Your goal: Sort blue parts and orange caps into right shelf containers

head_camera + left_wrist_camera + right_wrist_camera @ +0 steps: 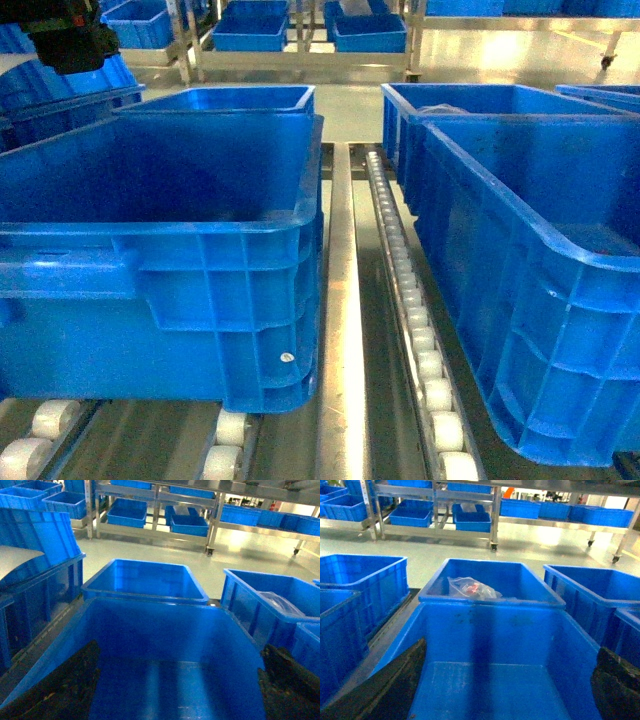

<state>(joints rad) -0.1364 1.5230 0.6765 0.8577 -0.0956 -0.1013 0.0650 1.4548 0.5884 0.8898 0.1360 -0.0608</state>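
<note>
Large blue crates stand in rows on a roller conveyor; the right shelf containers are the near crate point(520, 270) and the one behind it point(470, 100). My right gripper point(495, 690) hangs open over an empty crate point(490, 630), with dark fingers point(385, 690) at both frame edges. The crate behind it point(520, 577) holds a clear bag point(472, 587) with something reddish inside. My left gripper point(175, 690) is open over another empty crate point(165, 630), holding nothing. A dark part of the left arm point(65, 35) shows at top left. Blue parts and orange caps are out of view.
Silver roller tracks point(410, 300) and a metal rail point(342, 300) run between the crate rows. An empty crate point(145, 580) sits behind the left one, and a crate with a plastic bag point(277, 602) to its right. Metal racks with more blue bins point(470, 517) stand across the floor.
</note>
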